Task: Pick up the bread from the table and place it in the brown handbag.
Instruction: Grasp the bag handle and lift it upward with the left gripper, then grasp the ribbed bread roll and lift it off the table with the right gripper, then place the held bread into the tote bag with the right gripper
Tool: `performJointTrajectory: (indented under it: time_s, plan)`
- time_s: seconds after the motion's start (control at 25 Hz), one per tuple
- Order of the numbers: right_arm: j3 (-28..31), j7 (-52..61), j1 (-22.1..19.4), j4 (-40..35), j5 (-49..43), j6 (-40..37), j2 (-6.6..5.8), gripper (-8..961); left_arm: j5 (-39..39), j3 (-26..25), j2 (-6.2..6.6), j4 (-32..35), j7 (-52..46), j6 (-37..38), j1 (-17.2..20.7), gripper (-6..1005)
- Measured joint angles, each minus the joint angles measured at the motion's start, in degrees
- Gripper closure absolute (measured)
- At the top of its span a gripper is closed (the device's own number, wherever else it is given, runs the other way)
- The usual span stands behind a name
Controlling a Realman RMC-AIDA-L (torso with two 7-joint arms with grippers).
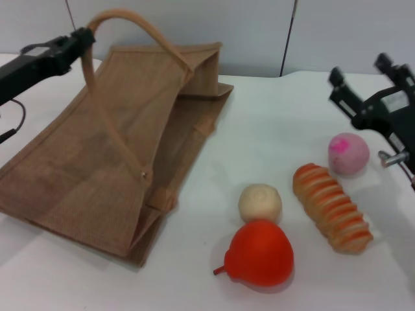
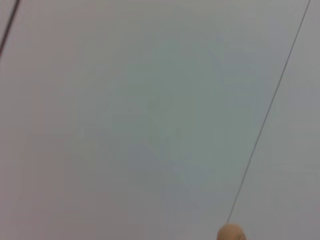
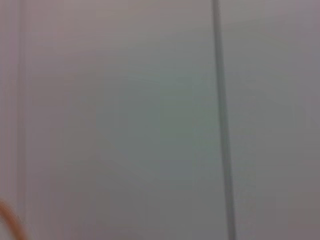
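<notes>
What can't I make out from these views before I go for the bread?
- Brown handbag interior: head view, hidden by its own jute wall.
- Left gripper at the bag's handle: head view, grip too small to tell.
- Right gripper: head view, arm cut off by the edge.
- Bread: absent from both wrist views, which show blank wall.

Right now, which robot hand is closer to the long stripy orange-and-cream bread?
The right gripper. It hangs above the white table, just beyond the stripy loaf and the pink ball. The left gripper is far across, holding the brown woven handbag handle.
</notes>
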Motion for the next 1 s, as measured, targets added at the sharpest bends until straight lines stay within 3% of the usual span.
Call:
performJointTrajectory:
  time_s: [0.16, 0.4, 0.56, 0.68, 0.76, 0.84, 1.0]
  plan:
    - [2.59, 0.00, -0.07, -6.65, -2.07, -11.48, -3.98, 102, -2.62, 0.02, 0.15, -0.03, 0.24, 2.21, 1.68, 885]
    - [11.66, -0.45, -2.98, -17.57, -7.49, -32.27, -10.01, 106, -3.45, 0.01, 0.23, 0.19, 0.81, 2.64, 1.77, 885]
    - [19.70, -0.80, -5.61, -21.94, -10.78, -47.27, -10.99, 106, -3.49, -0.02, 0.20, 0.38, 1.86, 2.24, 1.92, 886]
    - [27.63, -2.65, -8.58, -25.15, -14.32, -60.86, -9.44, 105, -3.51, -0.19, 0.13, 0.40, 2.12, 2.23, 1.96, 886]
    - [33.62, -5.39, -10.70, -27.11, -16.65, -70.33, -6.75, 105, -3.53, -0.39, 0.13, 0.45, 2.15, 2.22, 2.08, 886]
    - [39.94, -9.91, -12.81, -28.30, -19.03, -79.63, -2.65, 105, -3.55, -0.51, 0.13, 0.48, 2.16, 2.23, 2.17, 886]
    - [54.08, -20.54, -16.00, -29.75, -23.25, -96.90, 7.56, 105, -3.57, -0.55, 0.13, 0.48, 2.17, 2.23, 2.24, 886]
